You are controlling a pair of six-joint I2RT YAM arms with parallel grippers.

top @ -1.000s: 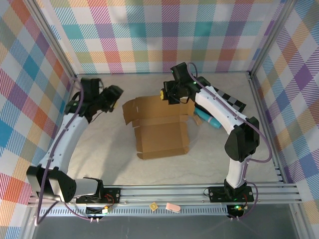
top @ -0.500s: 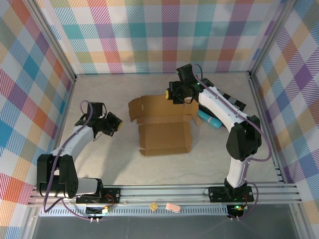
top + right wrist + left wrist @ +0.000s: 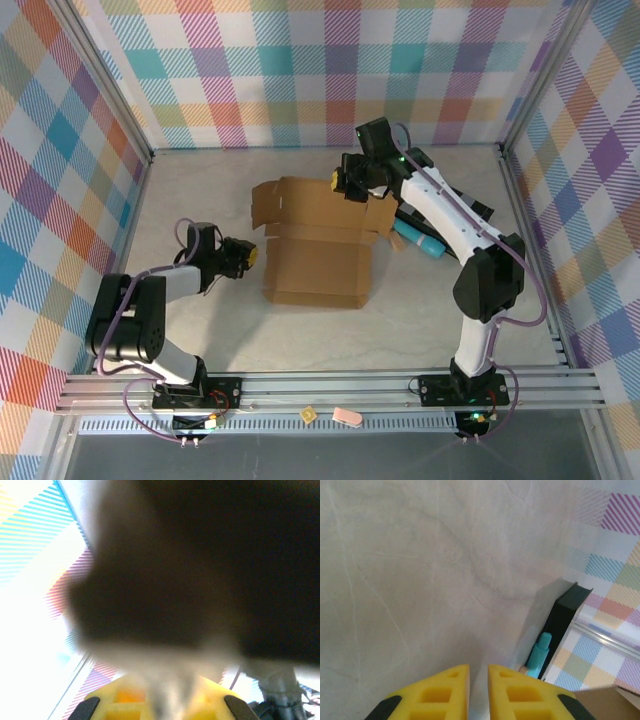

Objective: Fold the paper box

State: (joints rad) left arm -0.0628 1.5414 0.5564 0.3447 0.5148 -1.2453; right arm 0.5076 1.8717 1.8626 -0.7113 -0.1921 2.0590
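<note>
The paper box point(image 3: 318, 262) is a brown cardboard sheet lying partly folded in the middle of the table, its back panel raised and a flap curling at the left. My right gripper point(image 3: 345, 184) is at the box's back edge, shut on the raised panel. In the right wrist view that panel is a dark blur point(image 3: 200, 555) pinched in my right gripper point(image 3: 167, 692). My left gripper point(image 3: 243, 255) lies low on the table just left of the box. In the left wrist view it point(image 3: 478, 672) stands slightly open with nothing between its yellow fingers.
A teal marker point(image 3: 416, 241) and a black-and-grey checkered board point(image 3: 470, 208) lie behind the box's right side, under the right arm; both also appear in the left wrist view, marker point(image 3: 539, 655) and board point(image 3: 566, 617). Plaid walls enclose the table. A metal rail point(image 3: 330, 385) runs along the front.
My left arm has swung down from the back left to the table beside the box, its jaws narrowing. The box has shifted a little leftward. The right gripper kept its hold.
</note>
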